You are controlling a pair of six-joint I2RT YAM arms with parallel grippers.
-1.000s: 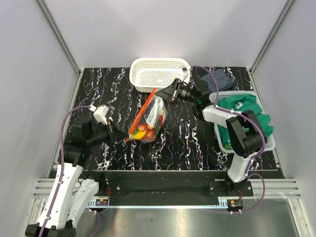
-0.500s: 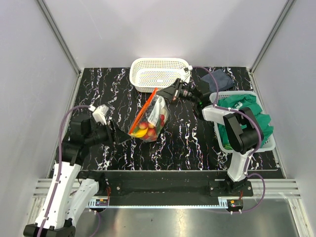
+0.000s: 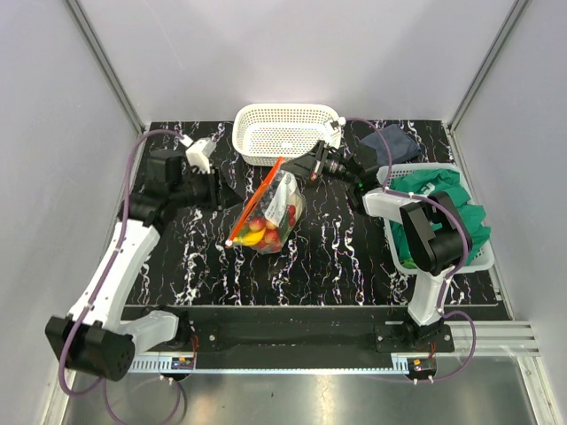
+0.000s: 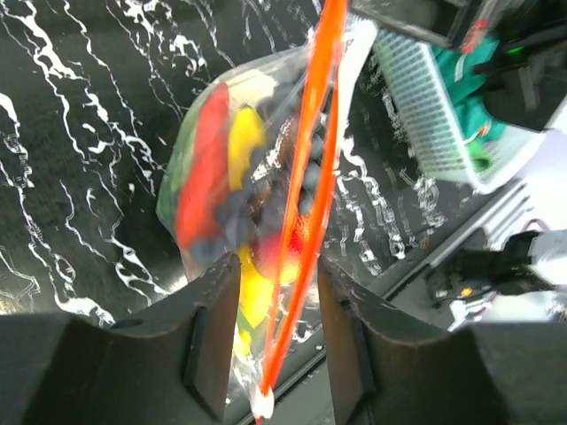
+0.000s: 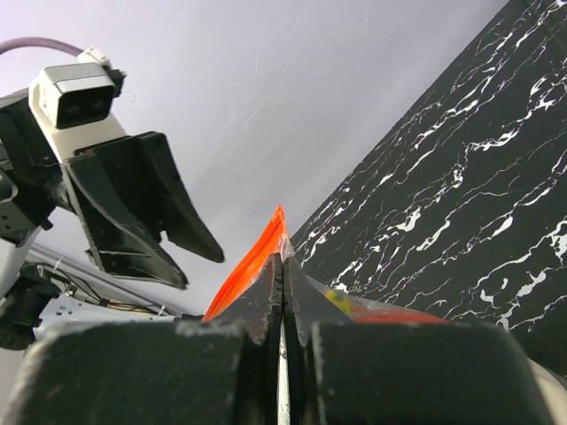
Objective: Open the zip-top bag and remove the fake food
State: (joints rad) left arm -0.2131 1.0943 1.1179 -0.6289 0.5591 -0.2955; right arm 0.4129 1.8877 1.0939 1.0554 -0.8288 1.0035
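Observation:
The clear zip-top bag (image 3: 275,208) hangs tilted over the middle of the table, its orange zip strip (image 3: 255,202) running diagonally. Fake food (image 3: 264,228) fills it: yellow, red and dark pieces (image 4: 232,168). My right gripper (image 3: 299,170) is shut on the bag's top corner beside the strip (image 5: 283,266). My left gripper (image 3: 223,189) is open just left of the bag. In the left wrist view the strip (image 4: 306,230) shows in the gap of the left gripper (image 4: 276,345) and touches neither finger.
A white lattice basket (image 3: 285,131) stands at the back behind the bag. A pale basket (image 3: 399,257) holding green cloth (image 3: 443,208) sits at the right. A dark blue cloth (image 3: 396,142) lies at the back right.
My left arm has swung from the near left up to the far left, and its open gripper now sits beside the bag. The right gripper has kept its hold on the bag.

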